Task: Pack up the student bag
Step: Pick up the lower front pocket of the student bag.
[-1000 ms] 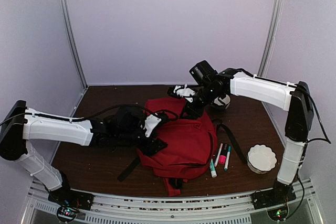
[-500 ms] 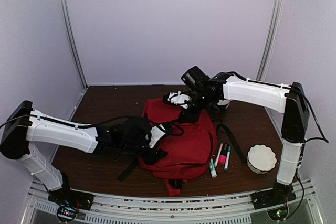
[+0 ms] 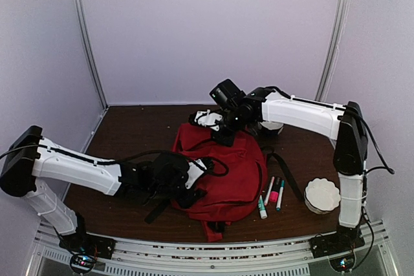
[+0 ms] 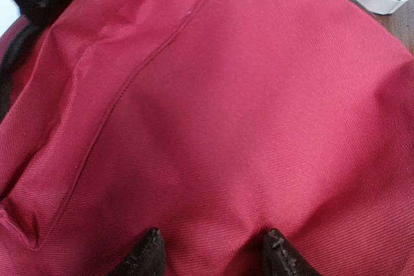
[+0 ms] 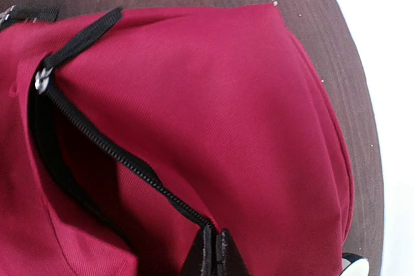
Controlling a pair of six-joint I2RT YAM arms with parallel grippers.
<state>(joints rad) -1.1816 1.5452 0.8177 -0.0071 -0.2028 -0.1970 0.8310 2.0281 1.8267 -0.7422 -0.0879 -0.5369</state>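
The student bag [image 3: 229, 172] lies mid-table, a red backpack with black zips. My right gripper [image 3: 223, 135] is at its far top edge, shut on the bag's fabric right beside the black zip [image 5: 129, 159]; in the right wrist view the closed fingertips [image 5: 213, 247] pinch that edge, and the zip pull [image 5: 43, 81] sits further along. My left gripper [image 3: 194, 182] is against the bag's left side. Its fingers [image 4: 213, 250] stand apart, tips pressed into the red fabric [image 4: 246, 95], which bulges between them.
Several marker pens [image 3: 272, 195] lie right of the bag, with a white scalloped bowl [image 3: 322, 194] further right. A black strap [image 3: 284, 172] trails toward the pens, another [image 3: 157, 210] at the bag's front left. A black-and-white object [image 3: 272, 126] sits behind the right arm.
My right gripper moved left along the bag's far top and shut on the edge by the zip, drawing the top leftward. My left gripper slid nearer along the bag's left side, fingers narrowing slightly.
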